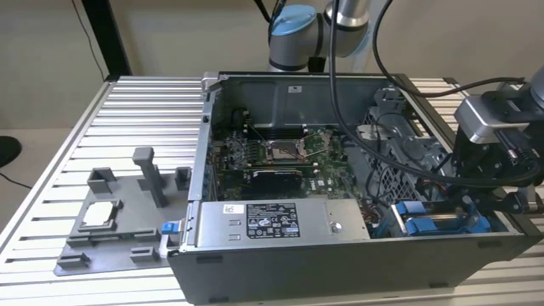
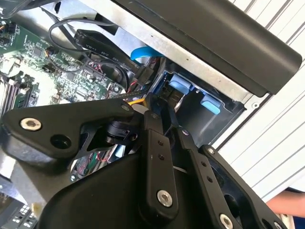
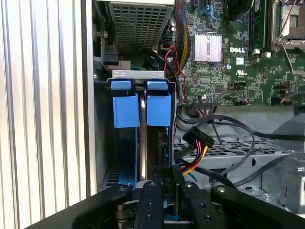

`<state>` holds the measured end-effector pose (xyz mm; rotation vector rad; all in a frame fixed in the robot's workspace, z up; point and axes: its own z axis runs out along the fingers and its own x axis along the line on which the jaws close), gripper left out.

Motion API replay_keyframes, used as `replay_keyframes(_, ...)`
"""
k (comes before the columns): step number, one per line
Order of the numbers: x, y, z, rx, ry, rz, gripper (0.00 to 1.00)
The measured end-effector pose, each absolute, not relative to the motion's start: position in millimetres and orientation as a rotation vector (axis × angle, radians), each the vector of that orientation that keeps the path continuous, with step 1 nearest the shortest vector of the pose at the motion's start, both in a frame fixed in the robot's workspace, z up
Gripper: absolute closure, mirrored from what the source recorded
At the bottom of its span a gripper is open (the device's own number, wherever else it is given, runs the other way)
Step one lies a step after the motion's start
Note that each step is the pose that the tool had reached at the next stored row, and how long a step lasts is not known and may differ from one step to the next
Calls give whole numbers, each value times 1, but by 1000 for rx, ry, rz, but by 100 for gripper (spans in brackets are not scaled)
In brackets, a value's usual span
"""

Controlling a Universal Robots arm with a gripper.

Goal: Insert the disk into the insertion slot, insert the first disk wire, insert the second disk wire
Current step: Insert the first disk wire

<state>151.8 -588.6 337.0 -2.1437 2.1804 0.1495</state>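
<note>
— Where's the blue-framed silver metal hard drive (image 1: 446,223)?
— It sits in the dark grey metal drive bay (image 3: 138,74), at a corner of the open computer case (image 1: 340,271). My black gripper (image 3: 167,179) hangs directly over it; its grip I cannot tell.

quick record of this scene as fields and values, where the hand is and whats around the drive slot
hand: low at the insertion slot, next to the cables
blue tabs: two, side by side in the slot
plug: black, on yellow, red and black wires, beside the slot
power-supply box: on the slot's exterior-view left
computer case: open, on the slatted table
</note>
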Motion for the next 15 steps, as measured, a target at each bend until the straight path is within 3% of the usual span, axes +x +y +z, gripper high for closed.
replay_keyframes(15,152,-589,327,-2143,2182,150,100)
